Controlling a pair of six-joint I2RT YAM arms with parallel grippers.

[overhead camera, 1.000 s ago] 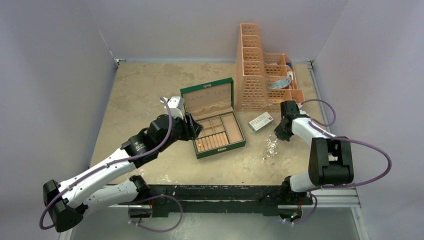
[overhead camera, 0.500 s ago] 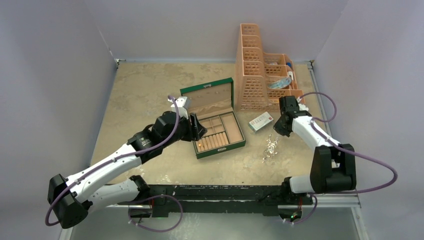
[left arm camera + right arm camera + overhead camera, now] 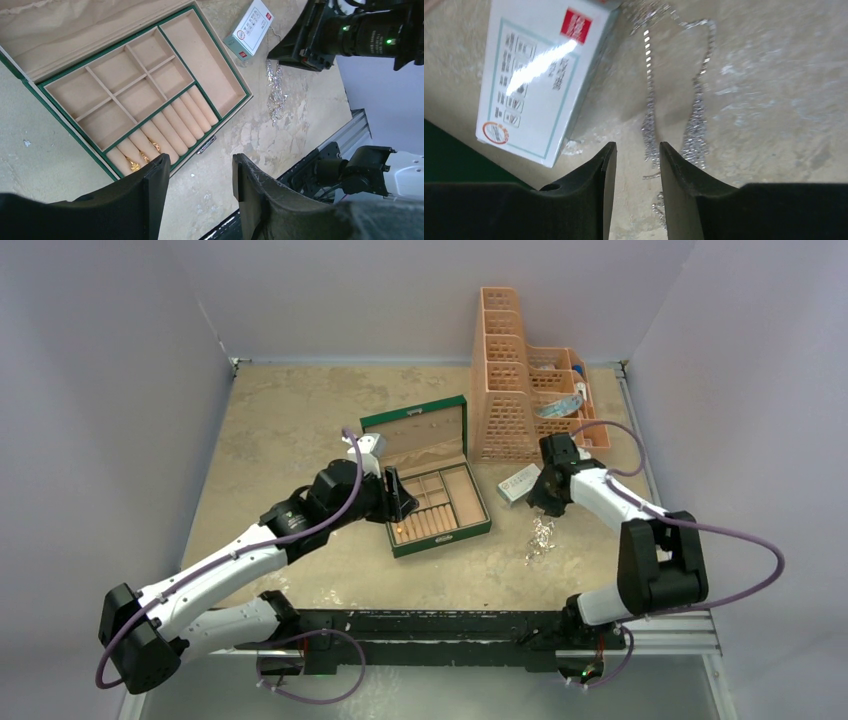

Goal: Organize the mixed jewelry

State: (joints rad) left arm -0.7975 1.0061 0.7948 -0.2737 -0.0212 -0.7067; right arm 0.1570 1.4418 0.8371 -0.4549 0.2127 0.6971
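Fine, glittery silver chains tangled beside a glossy white card box.
Both jaws parted, empty: right gripper over chains, left gripper over the felt-lined green box, which holds gold rings.

Rings in box, chains rightward

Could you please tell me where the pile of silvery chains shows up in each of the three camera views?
Top external: the silvery chains lie right of centre, just below the white card box.
Left wrist: the silvery chains are in the upper right, below the white card box.
Right wrist: the silvery chains run down from the top edge, right of the white card box.
Shared landmark: the white card box.
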